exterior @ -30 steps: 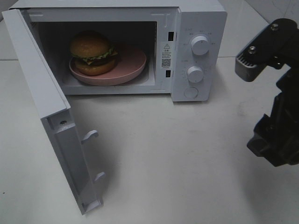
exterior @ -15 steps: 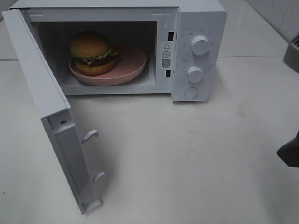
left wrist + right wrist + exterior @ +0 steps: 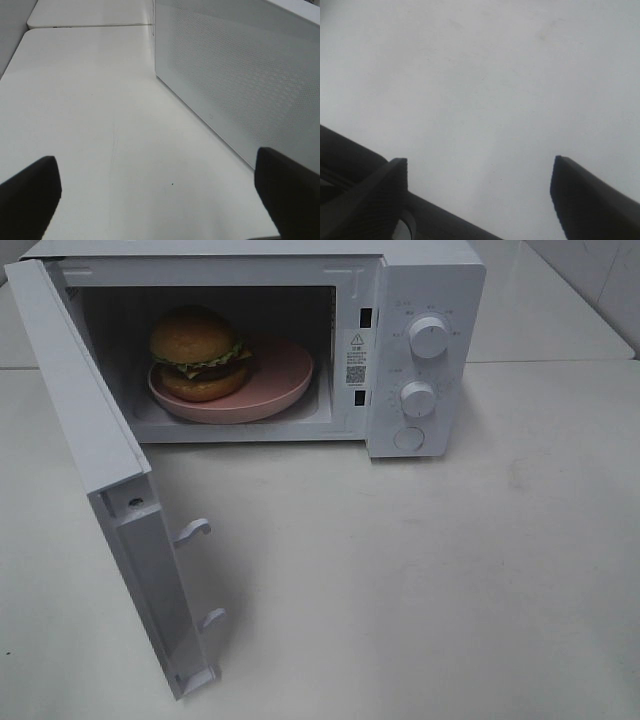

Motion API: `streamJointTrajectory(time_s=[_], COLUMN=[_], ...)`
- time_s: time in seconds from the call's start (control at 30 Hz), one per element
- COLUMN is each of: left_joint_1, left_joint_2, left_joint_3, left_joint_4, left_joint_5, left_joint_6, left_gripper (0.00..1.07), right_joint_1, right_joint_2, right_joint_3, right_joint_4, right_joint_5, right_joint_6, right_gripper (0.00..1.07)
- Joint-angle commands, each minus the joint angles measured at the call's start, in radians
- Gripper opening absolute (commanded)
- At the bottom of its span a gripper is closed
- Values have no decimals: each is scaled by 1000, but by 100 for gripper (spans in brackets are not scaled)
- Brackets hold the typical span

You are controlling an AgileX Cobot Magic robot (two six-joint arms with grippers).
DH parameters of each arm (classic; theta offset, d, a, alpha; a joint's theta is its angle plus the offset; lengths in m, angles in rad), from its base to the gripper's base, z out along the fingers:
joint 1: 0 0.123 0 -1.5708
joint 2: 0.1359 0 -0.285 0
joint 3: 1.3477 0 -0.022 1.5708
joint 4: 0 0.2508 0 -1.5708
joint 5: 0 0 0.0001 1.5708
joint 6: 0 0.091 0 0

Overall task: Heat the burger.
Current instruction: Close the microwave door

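White tabletop (image 3: 420,570) fills most of the high view, and it now shows no arm at all. A second ago the right arm stood at that view's right edge, half a second ago only slivers of it remained, and now it is gone. I read that as the loading step being finished and the arm having pulled clear, which leaves the door's swing path free.

The right gripper (image 3: 480,162) has its jaws spread wide with nothing between them, and only bare table lies ahead of it. The left gripper (image 3: 156,167) is also fully spread and empty. Just ahead of it and to one side stands a perforated white panel (image 3: 240,85), probably the outer face of the open door (image 3: 90,440).

The burger (image 3: 198,352) lies well apart from both grippers and appears in neither wrist view. It sits inside the microwave (image 3: 425,290) on the pink plate (image 3: 285,380), beyond the door as seen from the left gripper. It stands upright with the bun crown up, so its stack axis runs roughly vertical. Being round, it has no clear long axis across the plate.

What remains, by my judgement, is shutting the door and then turning a knob (image 3: 428,337). The left gripper looks the better placed for the push.
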Motion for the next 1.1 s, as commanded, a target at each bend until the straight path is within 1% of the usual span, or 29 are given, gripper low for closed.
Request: streamJointTrajectory(time_s=[0.03, 0.17, 0.23, 0.27, 0.3, 0.33, 0.37, 0.4, 0.43, 0.47, 0.53, 0.6, 0.7, 0.77, 0.87, 0.9, 0.97, 1.03, 1.1], left_joint_1=[-5, -5, -5, -5, -5, -5, -5, -5, -5, -5, -5, -5, -5, -5, -5, -5, -5, -5, -5], left_joint_2=[-24, -24, -24, -24, -24, -24, -24, -24, -24, -24, -24, -24, -24, -24, -24, -24, -24, -24, -24], left_joint_3=[3, 3, 3, 3, 3, 3, 3, 3, 3, 3, 3, 3, 3, 3, 3, 3, 3, 3, 3], left_joint_4=[0, 0, 0, 0, 0, 0, 0, 0, 0, 0, 0, 0, 0, 0, 0, 0, 0, 0, 0], left_joint_5=[-3, -3, -3, -3, -3, -3, -3, -3, -3, -3, -3, -3, -3, -3, -3, -3, -3, -3, -3], left_joint_6=[0, 0, 0, 0, 0, 0, 0, 0, 0, 0, 0, 0, 0, 0, 0, 0, 0, 0, 0], left_gripper=[100, 100, 100, 100, 100, 100, 100, 100, 100, 100, 100, 100, 100, 100, 100, 100, 100, 100, 100], right_joint_1=[-64, -90, -128, -128, -152, -152, -176, -188, -188, -208, -216, -259, -273, -310, -315, -332, -338, -358, -363], right_joint_2=[-63, -89, -134, -134, -167, -167, -208, -230, -230, -271, -290, -380, -397, -475, -494, -529, -542, -604, -616], right_joint_3=[3, 7, 45, 45, 80, 80, 121, 140, 140, 172, 185, 236, 244, 272, 274, 280, 282, 286, 286], right_joint_4=[23, 32, 34, 34, 34, 34, 39, 42, 42, 42, 42, 42, 43, 47, 47, 47, 47, 50, 50], right_joint_5=[7, 7, -5, -5, -16, -16, -27, -35, -35, -48, -52, -57, -57, -60, -55, -48, -43, -38, -38], right_joint_6=[12, 12, 11, 11, 11, 11, 11, 11, 11, 11, 11, 12, 13, 46, 53, 58, 58, 58, 58], right_gripper=[76, 76, 76, 76, 76, 76, 76, 76, 76, 76, 76, 76, 76, 76, 76, 76, 75, 75, 75])
